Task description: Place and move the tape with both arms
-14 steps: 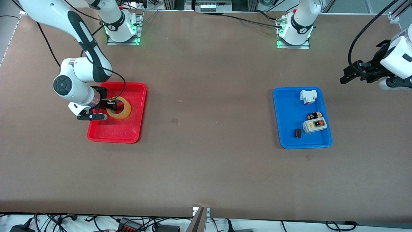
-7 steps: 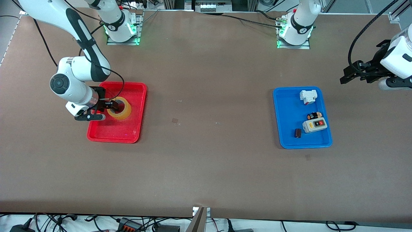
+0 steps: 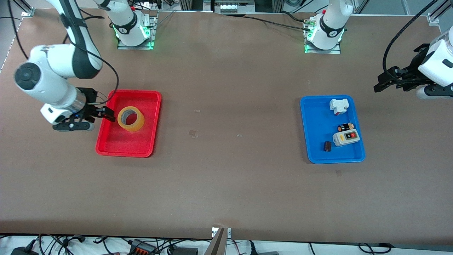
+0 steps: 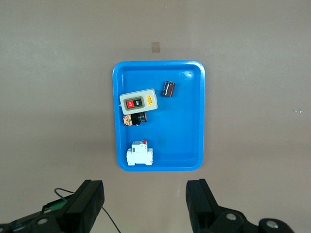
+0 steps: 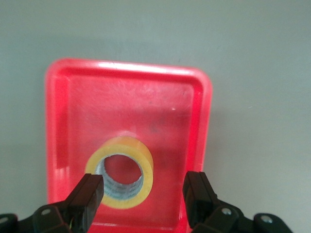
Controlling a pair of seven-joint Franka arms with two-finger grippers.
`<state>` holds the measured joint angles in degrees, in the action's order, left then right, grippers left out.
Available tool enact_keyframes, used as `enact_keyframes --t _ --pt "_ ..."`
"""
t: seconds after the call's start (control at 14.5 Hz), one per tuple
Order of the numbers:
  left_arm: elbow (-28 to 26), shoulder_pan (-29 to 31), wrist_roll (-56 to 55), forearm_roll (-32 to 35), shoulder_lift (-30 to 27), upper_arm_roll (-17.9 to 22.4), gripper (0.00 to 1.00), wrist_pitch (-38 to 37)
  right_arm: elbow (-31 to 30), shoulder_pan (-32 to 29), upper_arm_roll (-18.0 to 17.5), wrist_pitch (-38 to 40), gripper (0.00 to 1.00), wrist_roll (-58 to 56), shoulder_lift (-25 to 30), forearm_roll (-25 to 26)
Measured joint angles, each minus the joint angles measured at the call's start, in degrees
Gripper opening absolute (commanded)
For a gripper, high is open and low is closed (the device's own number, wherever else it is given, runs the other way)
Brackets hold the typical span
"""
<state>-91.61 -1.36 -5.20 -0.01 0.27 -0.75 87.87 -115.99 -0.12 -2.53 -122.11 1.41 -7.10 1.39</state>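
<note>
The tape (image 3: 131,119), a yellowish roll with a wide hole, lies flat in the red tray (image 3: 124,144) at the right arm's end of the table. My right gripper (image 3: 104,115) is open and empty, up over the tray's rim beside the tape and apart from it. In the right wrist view the tape (image 5: 148,170) lies between and below the spread fingers of the right gripper (image 5: 144,187), on the red tray (image 5: 126,107). My left gripper (image 3: 378,86) waits open and empty over bare table beside the blue tray; it also shows in the left wrist view (image 4: 146,194).
A blue tray (image 3: 318,117) at the left arm's end holds a white-grey switch box (image 3: 346,138), a white breaker (image 3: 338,106) and two small dark parts. It also shows in the left wrist view (image 4: 184,126).
My right gripper has let go of the tape, risen and drawn back from it toward the tray's rim. The tape stays in the red tray. The left arm has not moved.
</note>
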Motion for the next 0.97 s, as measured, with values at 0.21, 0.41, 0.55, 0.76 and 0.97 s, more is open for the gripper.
enact_keyframes --t 0.21,0.41,0.55,0.76,0.97 --pt "0.0 0.0 0.0 0.0 0.0 0.0 1.0 0.0 10.72 0.0 0.0 10.7 0.96 0.0 0.59 0.0" --pt "0.0 0.0 0.0 0.0 0.0 0.0 1.0 0.0 19.57 0.0 -0.02 19.43 0.95 0.67 0.74 -0.02" --pt "0.0 0.0 0.0 0.0 0.0 0.0 1.0 0.0 23.49 0.01 -0.21 23.63 0.94 0.75 1.26 -0.03" --pt "0.0 0.0 0.0 0.0 0.0 0.0 1.0 0.0 24.85 0.03 -0.43 28.02 0.99 0.86 4.32 -0.04" --pt "0.0 0.0 0.0 0.0 0.0 -0.02 1.0 0.0 24.87 0.02 -0.44 31.8 0.99 0.93 6.82 -0.04"
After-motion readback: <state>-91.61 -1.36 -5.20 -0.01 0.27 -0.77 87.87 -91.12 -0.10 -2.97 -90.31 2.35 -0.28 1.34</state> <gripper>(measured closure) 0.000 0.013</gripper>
